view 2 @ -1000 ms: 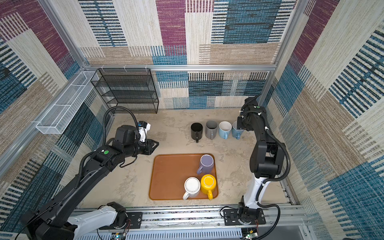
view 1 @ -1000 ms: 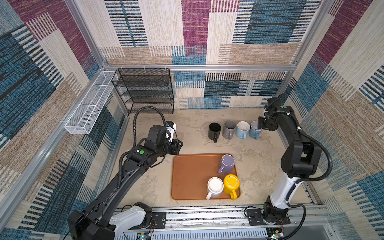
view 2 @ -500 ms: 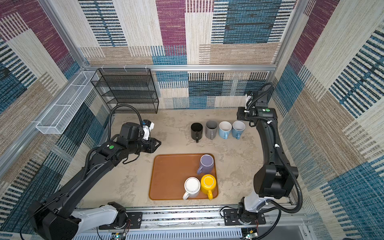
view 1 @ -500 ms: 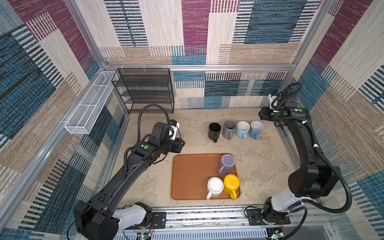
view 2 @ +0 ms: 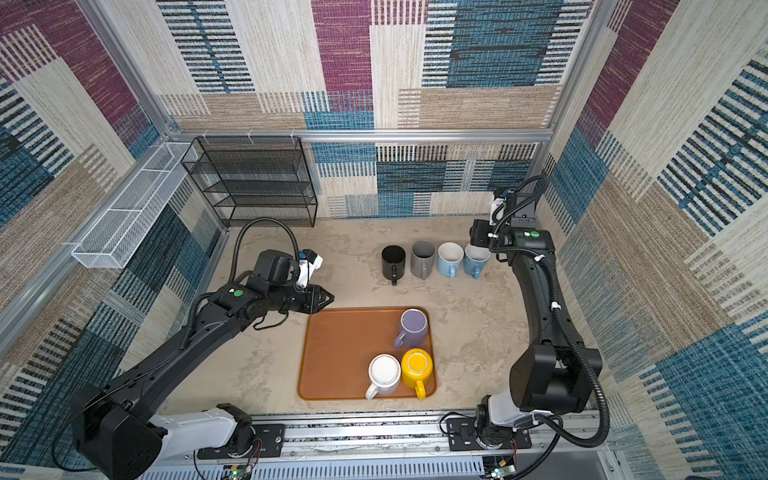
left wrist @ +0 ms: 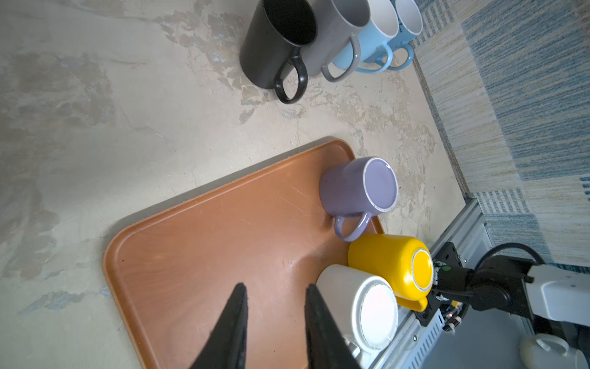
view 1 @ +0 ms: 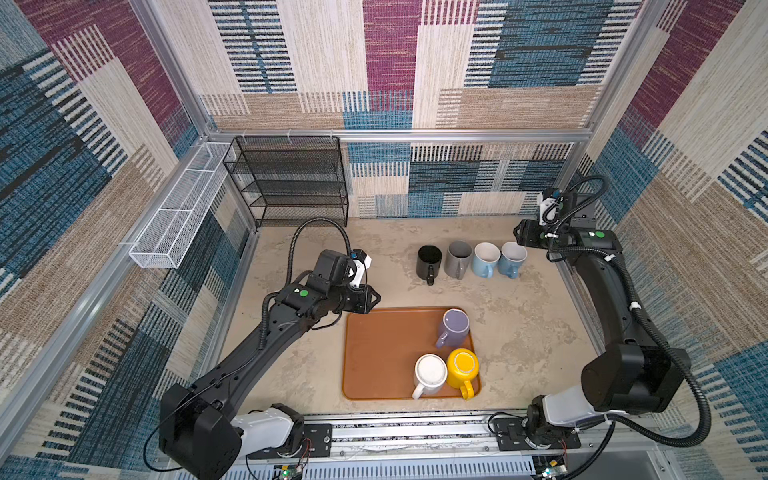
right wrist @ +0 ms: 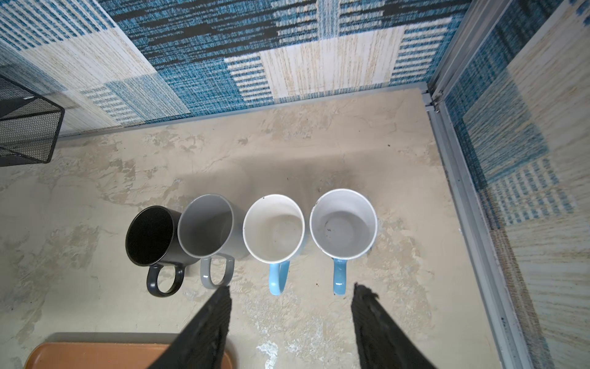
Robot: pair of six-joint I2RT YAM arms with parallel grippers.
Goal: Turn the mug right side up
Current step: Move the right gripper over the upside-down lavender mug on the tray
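4 upright in a row on the bench (view 1: 519, 324): black mug (view 1: 429, 259), grey mug (view 1: 459, 257), two light blue mugs (view 1: 485, 257). 3 to go, bottom-up on the brown tray (view 1: 374, 353): purple mug (view 1: 454, 328), white mug (view 1: 430, 372), yellow mug (view 1: 462, 365). Both empty: left gripper (left wrist: 274, 286) slightly parted by the tray, right gripper (right wrist: 292, 287) wide apart over the row.

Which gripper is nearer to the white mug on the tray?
Left. The left gripper hangs near the tray's far left corner, short of the white mug. The right gripper is by the rightmost blue mug, beyond the tray.
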